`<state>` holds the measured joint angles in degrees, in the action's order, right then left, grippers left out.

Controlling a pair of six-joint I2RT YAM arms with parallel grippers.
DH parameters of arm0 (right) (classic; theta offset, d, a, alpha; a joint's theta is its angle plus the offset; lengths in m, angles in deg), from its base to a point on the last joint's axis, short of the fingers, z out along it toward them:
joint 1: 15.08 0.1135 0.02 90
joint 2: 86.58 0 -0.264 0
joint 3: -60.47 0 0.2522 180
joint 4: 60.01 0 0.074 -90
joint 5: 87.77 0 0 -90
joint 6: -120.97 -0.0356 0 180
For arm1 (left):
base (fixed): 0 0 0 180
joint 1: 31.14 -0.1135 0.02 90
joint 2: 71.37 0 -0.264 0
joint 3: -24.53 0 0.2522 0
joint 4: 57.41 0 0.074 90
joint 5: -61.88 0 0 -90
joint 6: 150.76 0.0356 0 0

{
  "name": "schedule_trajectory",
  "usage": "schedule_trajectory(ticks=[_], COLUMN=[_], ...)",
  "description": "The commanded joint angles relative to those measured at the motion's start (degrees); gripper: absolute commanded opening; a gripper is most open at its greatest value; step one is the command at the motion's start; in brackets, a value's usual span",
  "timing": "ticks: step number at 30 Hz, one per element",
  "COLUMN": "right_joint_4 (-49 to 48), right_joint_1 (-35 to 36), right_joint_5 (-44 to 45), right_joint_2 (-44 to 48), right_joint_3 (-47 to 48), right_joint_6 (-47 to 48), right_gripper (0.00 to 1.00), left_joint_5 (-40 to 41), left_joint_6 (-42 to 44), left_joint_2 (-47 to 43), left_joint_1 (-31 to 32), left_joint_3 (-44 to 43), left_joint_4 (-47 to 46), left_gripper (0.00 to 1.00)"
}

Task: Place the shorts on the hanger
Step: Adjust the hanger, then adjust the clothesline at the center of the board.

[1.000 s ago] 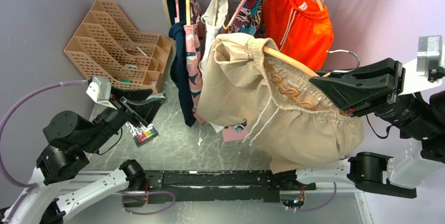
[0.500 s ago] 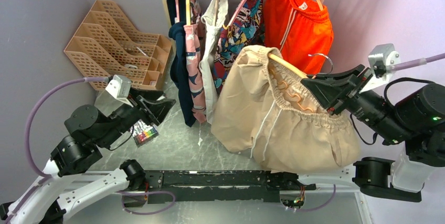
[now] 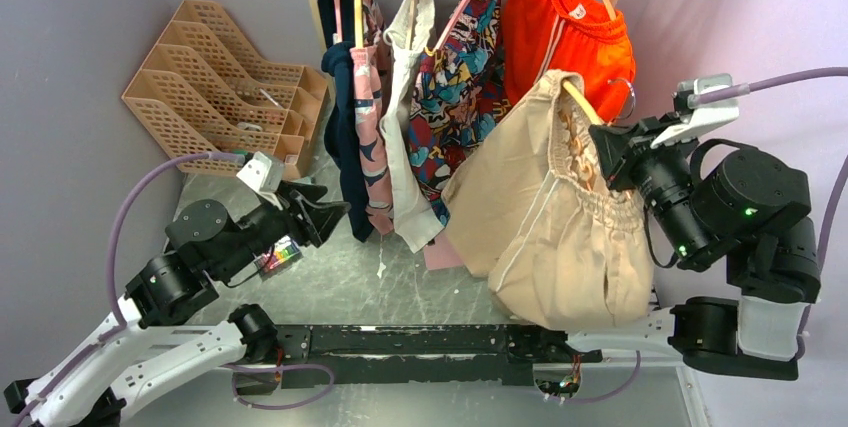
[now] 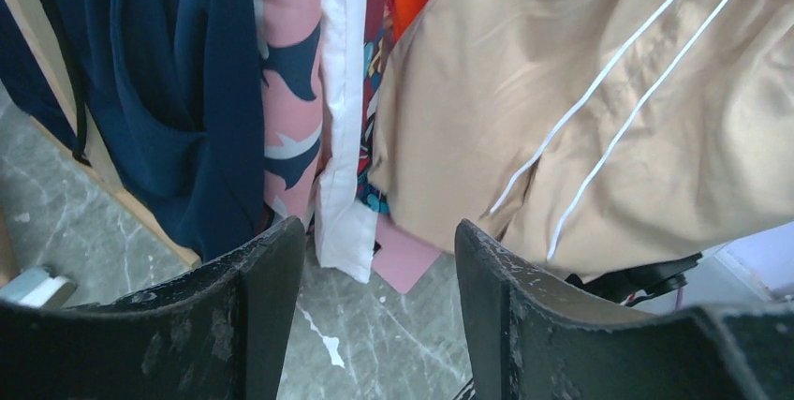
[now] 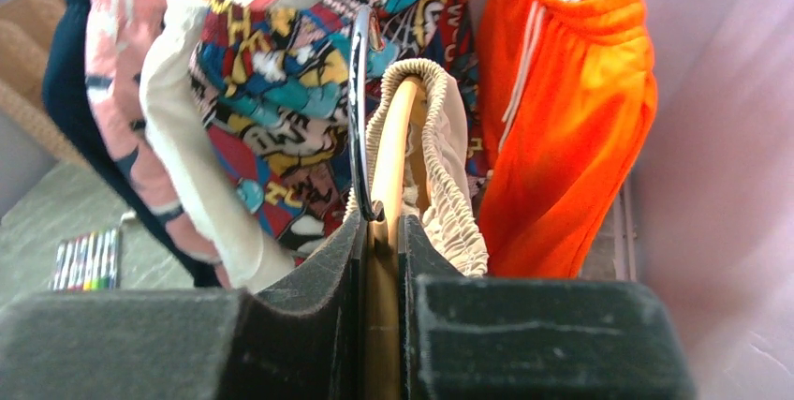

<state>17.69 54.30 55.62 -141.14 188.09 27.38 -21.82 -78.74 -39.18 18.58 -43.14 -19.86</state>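
The beige shorts (image 3: 550, 217) hang by their gathered waistband from the pale wooden hanger (image 3: 578, 105), held in the air just in front of the rack. My right gripper (image 3: 608, 159) is shut on the hanger's neck. In the right wrist view the hanger (image 5: 391, 156) runs straight up from between the fingers of the right gripper (image 5: 382, 231), with its metal hook (image 5: 357, 91) on the left and the shorts' waistband (image 5: 448, 185) draped over it. My left gripper (image 3: 325, 215) is open and holds nothing, low on the left. In its own view the left gripper (image 4: 379, 259) faces the shorts (image 4: 580, 91).
A rail at the back carries orange shorts (image 3: 565, 32), a comic-print garment (image 3: 465, 67), a white garment (image 3: 410, 97) and navy and pink clothes (image 3: 350, 117). A peach slatted organizer (image 3: 225, 77) stands back left. A pack of markers (image 3: 277, 257) lies on the grey floor.
My right arm has swung the hanger and shorts down and back toward the rail, tipping the hanger nearly upright. My left arm has moved right, toward the hanging clothes.
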Motion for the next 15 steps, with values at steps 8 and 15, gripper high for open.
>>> schedule_trajectory(ticks=[8,15], right_joint_4=[-30.2,-17.4], right_joint_1=[0.2,-15.3], right_joint_5=[14.4,-7.4], right_joint_2=[-15.4,-30.8], right_joint_3=[-2.2,14.4], right_joint_6=[14.2,3.9], right_gripper=[0.00,0.00], left_joint_5=[9.1,12.1], left_joint_6=[0.5,2.8], left_joint_2=[-3.4,-5.5], left_joint_1=[0.1,0.1], left_joint_3=[3.6,5.0], left_joint_4=[1.9,1.1], left_gripper=[0.64,0.66])
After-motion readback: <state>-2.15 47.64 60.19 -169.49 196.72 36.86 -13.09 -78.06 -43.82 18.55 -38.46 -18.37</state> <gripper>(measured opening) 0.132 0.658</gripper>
